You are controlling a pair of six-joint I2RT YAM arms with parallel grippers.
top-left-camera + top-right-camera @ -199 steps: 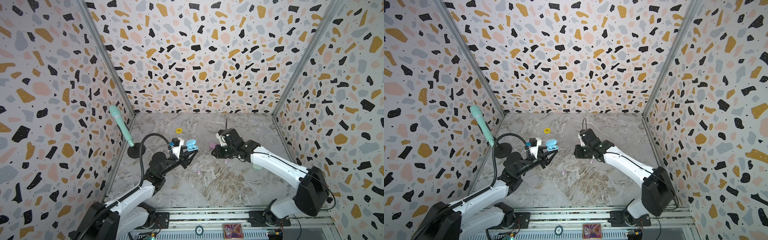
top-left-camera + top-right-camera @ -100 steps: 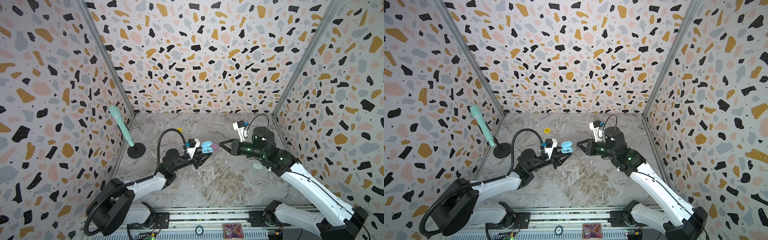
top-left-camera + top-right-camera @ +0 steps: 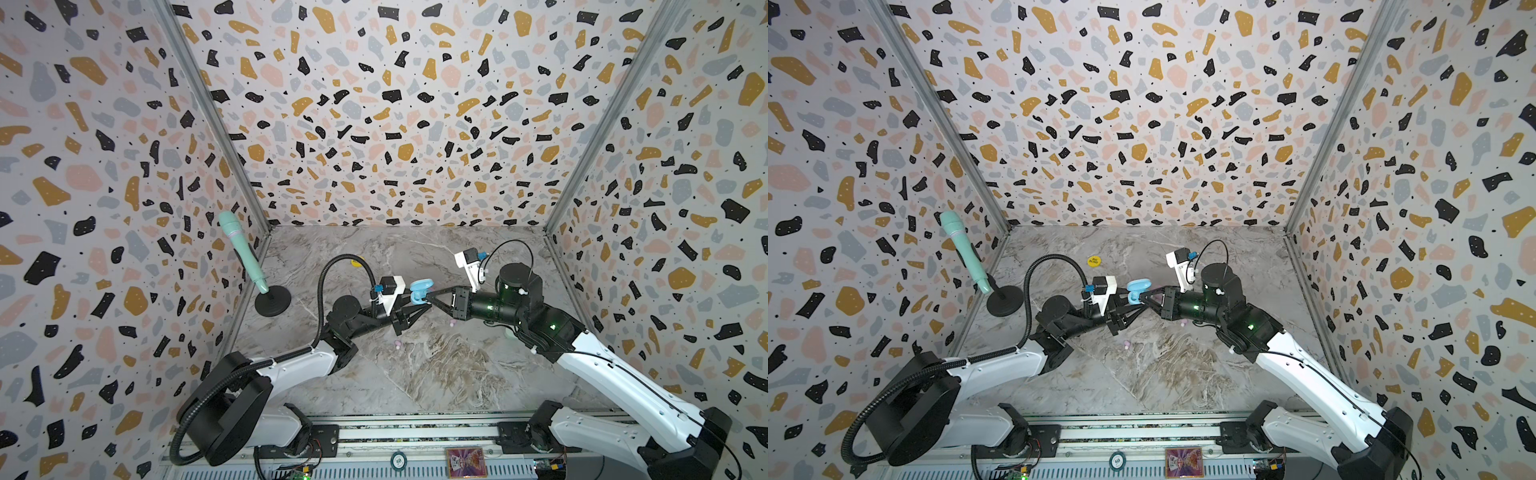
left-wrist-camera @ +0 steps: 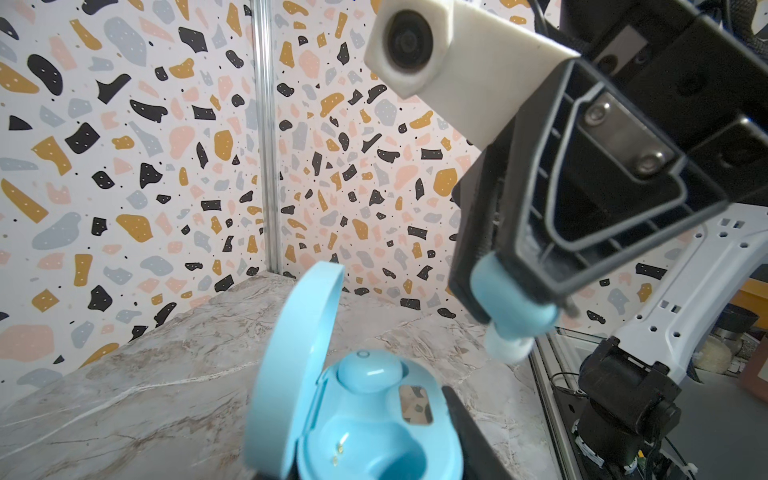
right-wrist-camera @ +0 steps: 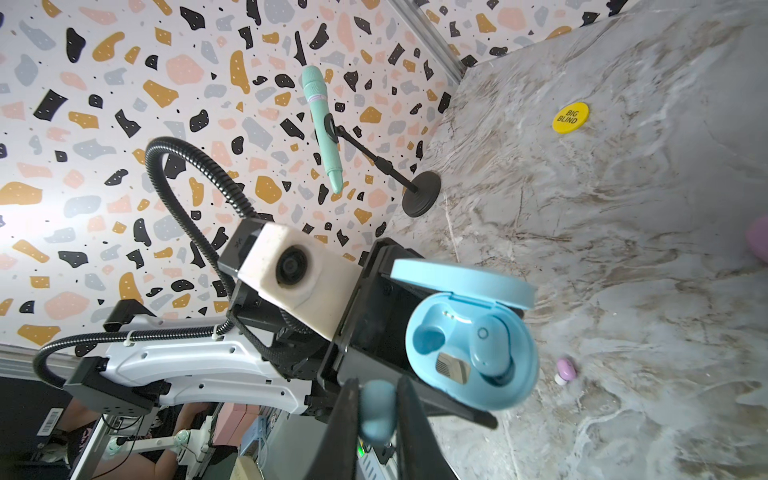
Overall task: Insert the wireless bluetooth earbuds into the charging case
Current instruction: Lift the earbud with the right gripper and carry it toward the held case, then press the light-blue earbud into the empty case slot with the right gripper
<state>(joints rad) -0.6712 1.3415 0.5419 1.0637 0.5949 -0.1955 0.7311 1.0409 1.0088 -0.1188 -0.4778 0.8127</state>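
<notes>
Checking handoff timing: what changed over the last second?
Right hand rose higher and turned, holding a blue earbud beside the open blue case. Left hand carried that case inward to meet it, grip kept. Microphone, yellow disc, pink earbud stayed put.

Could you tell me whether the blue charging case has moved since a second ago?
Yes: the blue charging case has moved rightward, away from the microphone stand.

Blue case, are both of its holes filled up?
No, one earbud sits in the case, but its other hole is empty.
</notes>
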